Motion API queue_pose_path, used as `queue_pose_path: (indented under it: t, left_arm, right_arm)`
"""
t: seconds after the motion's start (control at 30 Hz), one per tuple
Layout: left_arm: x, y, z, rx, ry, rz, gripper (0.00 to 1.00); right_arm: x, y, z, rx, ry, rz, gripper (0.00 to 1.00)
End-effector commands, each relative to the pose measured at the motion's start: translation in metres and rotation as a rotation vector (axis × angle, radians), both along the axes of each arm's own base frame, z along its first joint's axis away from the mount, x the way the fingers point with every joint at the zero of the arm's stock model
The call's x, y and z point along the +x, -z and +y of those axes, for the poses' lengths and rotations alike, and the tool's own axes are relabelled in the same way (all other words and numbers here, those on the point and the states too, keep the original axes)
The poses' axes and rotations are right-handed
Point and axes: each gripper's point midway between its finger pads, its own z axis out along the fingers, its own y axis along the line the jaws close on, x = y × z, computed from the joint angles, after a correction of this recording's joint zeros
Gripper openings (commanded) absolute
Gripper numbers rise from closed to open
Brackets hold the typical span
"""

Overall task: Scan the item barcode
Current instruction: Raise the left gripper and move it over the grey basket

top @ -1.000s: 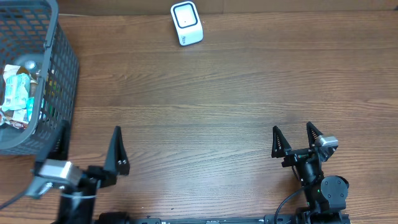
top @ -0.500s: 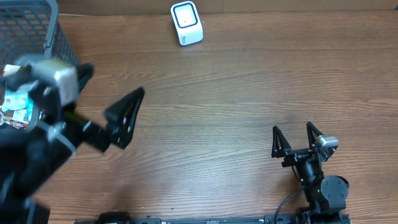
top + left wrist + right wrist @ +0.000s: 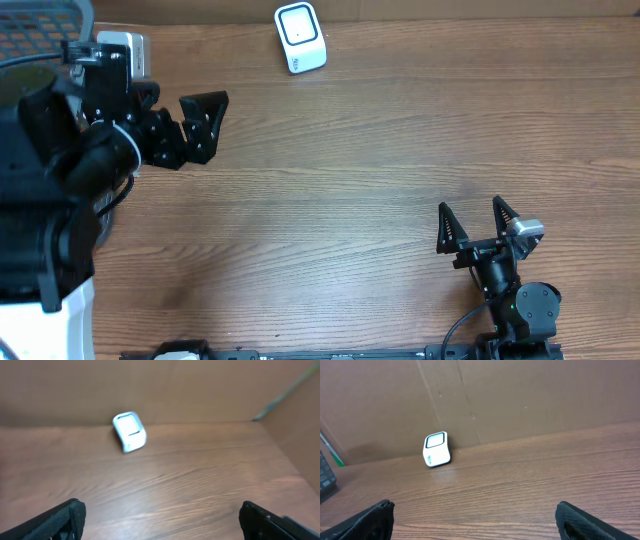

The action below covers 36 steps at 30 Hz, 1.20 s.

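L gripper (image 3: 187,130) hangs over the wood table (image 3: 360,150) at the far-left side, just right of the grey mesh basket (image 3: 50,14). Its jaws are spread wide w/ nothing between them. In the L wrist view both black fingertips (image 3: 60,517) sit at the bottom corners of the frame, w/ only bare tabletop in the gap. The L arm's bulk covers nearly all of the basket from overhead. Only a strip of mesh shows at the top-left corner, so what's inside can't be seen, and no item w/ a barcode shows in any view. The scanner (image 3: 300,38), a small white unit w/ a dark-rimmed window on its face, stands at the far edge of the table, roughly mid-width and up against the brown cardboard wall (image 3: 530,395). It sits well apart from both grippers. In the L wrist view the scanner (image 3: 129,433) is ahead and a bit left of centre. In the R wrist view the scanner (image 3: 436,450) is ahead and to the left, at the foot of the wall. R gripper (image 3: 474,226) is low at the near-right side of the table, fingers pointing toward the far edge, also spread apart and empty. Its fingertips (image 3: 377,512) show at the bottom corners of its own view w/ plain wood between. Neither gripper touches the scanner or the basket as far as the views show.
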Motion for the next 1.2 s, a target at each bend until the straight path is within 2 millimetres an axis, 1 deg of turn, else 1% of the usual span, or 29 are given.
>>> queue_pose_path:
  t: [0.0,0.03,0.27,0.63,0.8,0.97,1.1,1.17]
  left_arm:
    - [0.008,0.002,0.017,0.04,-0.1,0.011,1.0]
    - [0.009,0.002,0.02,0.05,-0.117,0.011,1.0]
    - [0.015,0.006,0.061,0.154,-0.338,0.016,1.0]
    - [0.021,-0.006,0.109,0.273,-0.581,-0.035,1.0]
    - [0.03,-0.004,0.136,0.311,-0.688,-0.029,1.0]
    - [0.043,0.01,0.163,0.316,-0.751,0.016,1.0]
    - [0.051,0.032,0.185,0.305,-0.78,0.09,1.0]
    - [0.053,0.044,0.194,0.263,-0.791,0.131,1.0]
  right_arm:
    - [0.001,0.002,-0.003,0.002,0.018,-0.001,1.0]
    - [0.001,0.002,-0.003,0.002,0.018,-0.002,1.0]
    - [0.001,0.002,-0.003,0.002,0.018,-0.001,1.0]
    - [0.001,0.002,-0.003,0.002,0.018,-0.001,1.0]
    - [0.001,0.002,-0.003,0.002,0.018,-0.001,1.0]
    - [0.001,0.002,-0.003,0.002,0.018,-0.002,1.0]
    - [0.001,0.002,-0.003,0.002,0.018,-0.002,1.0]
    - [0.001,0.002,-0.003,0.002,0.018,-0.002,1.0]
